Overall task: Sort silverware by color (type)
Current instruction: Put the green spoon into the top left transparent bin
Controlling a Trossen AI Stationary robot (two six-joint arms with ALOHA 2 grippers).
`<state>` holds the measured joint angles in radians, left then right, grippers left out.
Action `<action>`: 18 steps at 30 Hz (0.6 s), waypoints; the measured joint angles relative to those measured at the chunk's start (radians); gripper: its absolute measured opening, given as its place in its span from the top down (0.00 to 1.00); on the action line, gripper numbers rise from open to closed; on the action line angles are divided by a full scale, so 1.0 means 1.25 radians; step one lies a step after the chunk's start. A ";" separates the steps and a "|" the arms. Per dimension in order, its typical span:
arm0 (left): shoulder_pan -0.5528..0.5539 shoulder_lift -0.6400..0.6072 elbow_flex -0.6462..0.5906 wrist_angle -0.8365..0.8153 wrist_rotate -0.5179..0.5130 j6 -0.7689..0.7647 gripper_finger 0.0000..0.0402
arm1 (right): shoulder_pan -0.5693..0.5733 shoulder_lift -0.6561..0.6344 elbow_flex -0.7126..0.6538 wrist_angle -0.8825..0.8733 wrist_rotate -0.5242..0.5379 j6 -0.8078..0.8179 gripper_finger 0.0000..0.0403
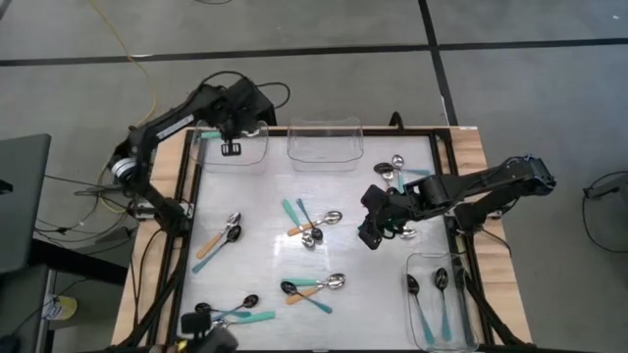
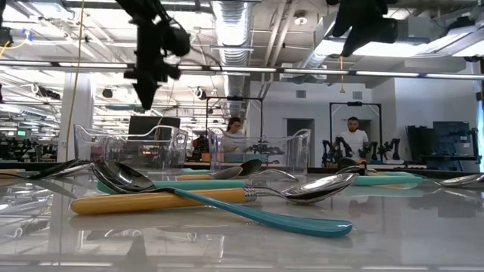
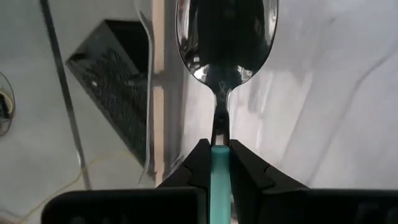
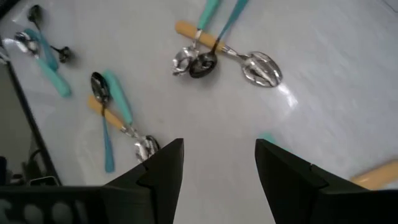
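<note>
No text, label, brand, number or sign can be read anywhere in these four views.

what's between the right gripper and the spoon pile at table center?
Bare tabletop. In the high view the open right gripper hovers right of the pile, nothing lying between. The right wrist view shows the same clear stretch ahead of its fingers.

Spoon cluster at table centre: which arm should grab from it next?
Right. The right gripper hovers open just beside the centre cluster, empty. The left gripper is shut on a teal-handled spoon over the far-left clear bin.
</note>
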<state>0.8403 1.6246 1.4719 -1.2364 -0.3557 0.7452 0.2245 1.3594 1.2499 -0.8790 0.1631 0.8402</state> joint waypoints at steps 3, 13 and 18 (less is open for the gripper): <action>0.012 0.055 0.000 -0.004 -0.056 0.024 0.97 | 0.000 0.000 0.000 0.006 0.000 0.000 0.45; 0.019 0.121 0.000 0.021 -0.054 0.008 0.75 | 0.014 0.000 0.000 0.004 0.005 0.013 0.45; 0.019 0.120 0.000 0.017 -0.076 -0.028 0.60 | 0.019 0.000 0.000 0.002 0.018 0.014 0.45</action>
<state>0.8642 1.7749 1.4719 -1.2152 -0.4512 0.7105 0.2485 1.3594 1.2499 -0.8759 0.1862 0.8576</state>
